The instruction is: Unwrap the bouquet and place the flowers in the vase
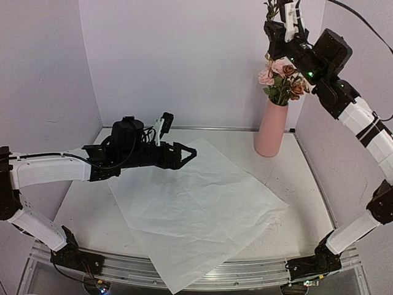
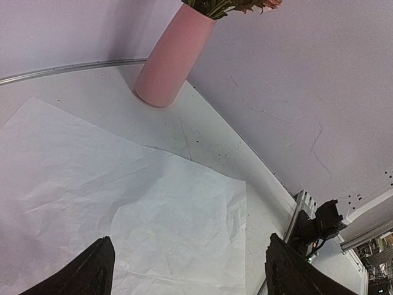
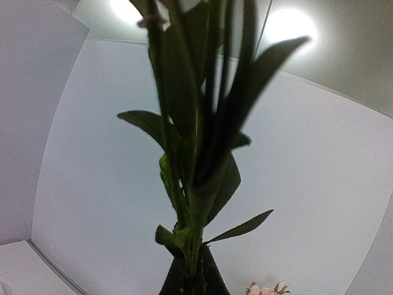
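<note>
1. Left tool [image 1: 187,157]: hangs above the tabletop [image 1: 86,203] over the far left part of the paper sheet. Jaws spread wide, nothing between them. In its wrist view the two dark fingertips [image 2: 92,273] stand well apart, with only paper under the gap.
2. Paper sheet [image 1: 196,209]: white, crinkled, lying flat and unfolded across the middle of the tabletop. Its near corner hangs over the near edge. The far corner points toward the back edge.
3. Vase [image 1: 271,129]: salmon pink, upright, at the far right corner of the tabletop. It stands clear of the paper, just beyond its right corner.
4. Flowers [image 1: 282,77]: pink and brownish roses with green leaves stand in the vase mouth, heads above the rim.
5. Right tool [image 1: 277,26]: raised high above the vase, near the top edge of the overhead view. Clenched on a leafy stem [image 3: 196,153], which rises from between the fingertips. Its bloom cannot be made out in the wrist view.
</note>
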